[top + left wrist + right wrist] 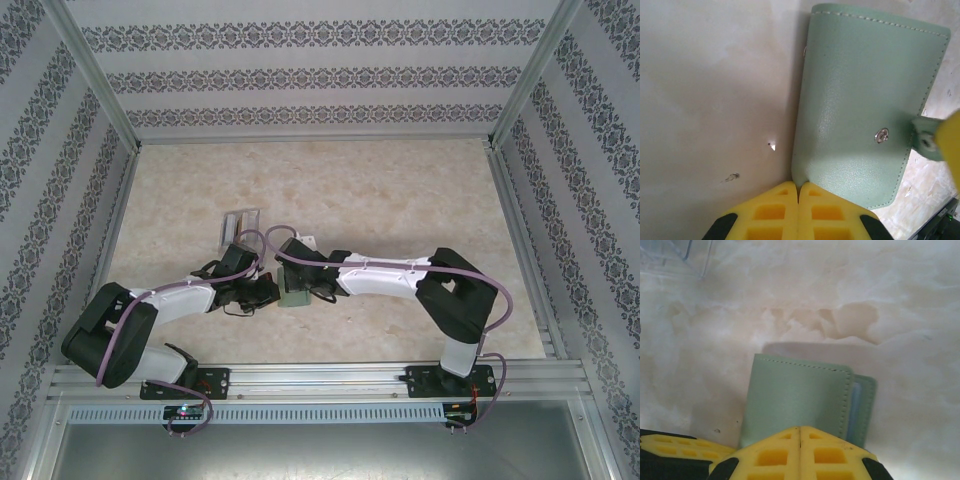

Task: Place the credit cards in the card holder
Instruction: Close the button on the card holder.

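Observation:
The sage-green card holder [860, 100] lies folded on the table, its snap [881, 135] facing up. It is also in the right wrist view [795, 395] and between the two arms in the top view [296, 299]. My left gripper [799, 187] is shut on its near corner. My right gripper [800, 429] is shut over its other edge, where the snap tab [925, 141] meets a yellow finger [951, 137]. A pale blue credit card edge [856, 402] shows between the holder's layers. From above, the left gripper [266, 291] and right gripper [305, 284] meet at the holder.
A clear plastic slotted stand [238, 228] sits just behind the left gripper, and its corner shows in the right wrist view [675, 260]. Patterned walls enclose the marbled table [400, 200] on three sides. A metal rail [320, 375] runs along the near edge.

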{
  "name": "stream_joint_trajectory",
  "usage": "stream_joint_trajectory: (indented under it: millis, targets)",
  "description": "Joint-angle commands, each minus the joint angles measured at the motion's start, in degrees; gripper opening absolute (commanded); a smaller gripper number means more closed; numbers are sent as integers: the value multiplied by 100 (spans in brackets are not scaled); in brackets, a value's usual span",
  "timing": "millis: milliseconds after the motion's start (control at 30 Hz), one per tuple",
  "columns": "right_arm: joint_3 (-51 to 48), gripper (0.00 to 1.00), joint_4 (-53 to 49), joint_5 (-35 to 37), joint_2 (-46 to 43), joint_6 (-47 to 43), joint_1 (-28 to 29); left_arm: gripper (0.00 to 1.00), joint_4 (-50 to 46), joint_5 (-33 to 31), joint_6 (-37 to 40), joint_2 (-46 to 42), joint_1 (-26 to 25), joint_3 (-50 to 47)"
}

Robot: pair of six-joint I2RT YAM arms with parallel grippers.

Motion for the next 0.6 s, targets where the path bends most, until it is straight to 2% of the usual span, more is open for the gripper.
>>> stream_joint_trajectory:
  millis: [0, 567]
  targets:
    - [42, 0, 310, -361, 207, -120, 1, 4, -227, -152, -80, 157, -95, -21]
    - [-172, 0, 392, -142, 175, -596, -11, 2, -335, -166, -52, 242, -91, 59]
